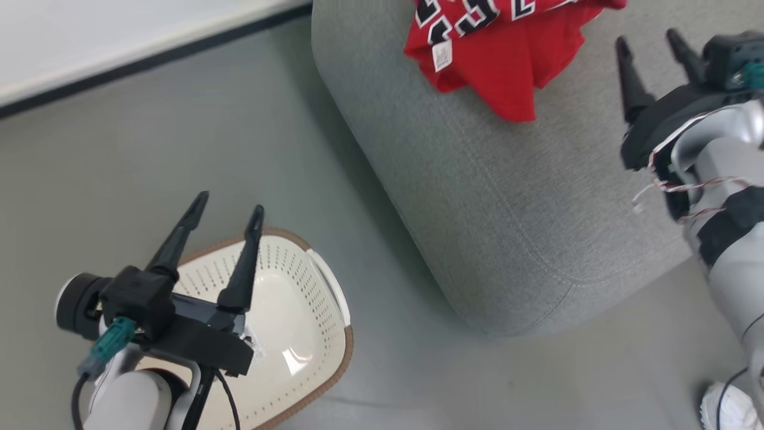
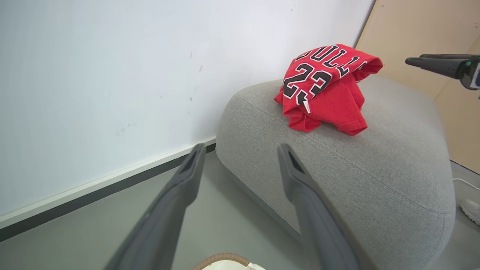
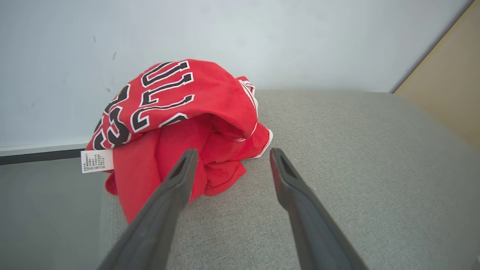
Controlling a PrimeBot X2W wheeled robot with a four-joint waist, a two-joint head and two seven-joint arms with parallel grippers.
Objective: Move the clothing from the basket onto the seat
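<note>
**Red clothing [image 1: 501, 54] resting on the grey seat [image 1: 507, 203]**

The clothing is sitting in a crumpled heap at the top centre of the head view, on the far part of the seat. Its lettered jersey side and small white tag [image 1: 441, 57] are showing. The seat is taking up the upper right of that frame.

The basket [image 1: 286, 269] is standing on the grey floor [image 1: 119, 149] at the lower left, well apart from the clothing, with its pale bottom showing. The left gripper [image 1: 230, 201] is hovering over the basket, its two fingers spread wide and holding nothing.

The right gripper [image 1: 647, 36] is hanging at the upper right edge, above the seat and near the heap. Its fingers are standing wide apart with nothing between them. In the right wrist view one fingertip is overlapping the lower edge of the red cloth, but I cannot tell whether it is touching.
</note>
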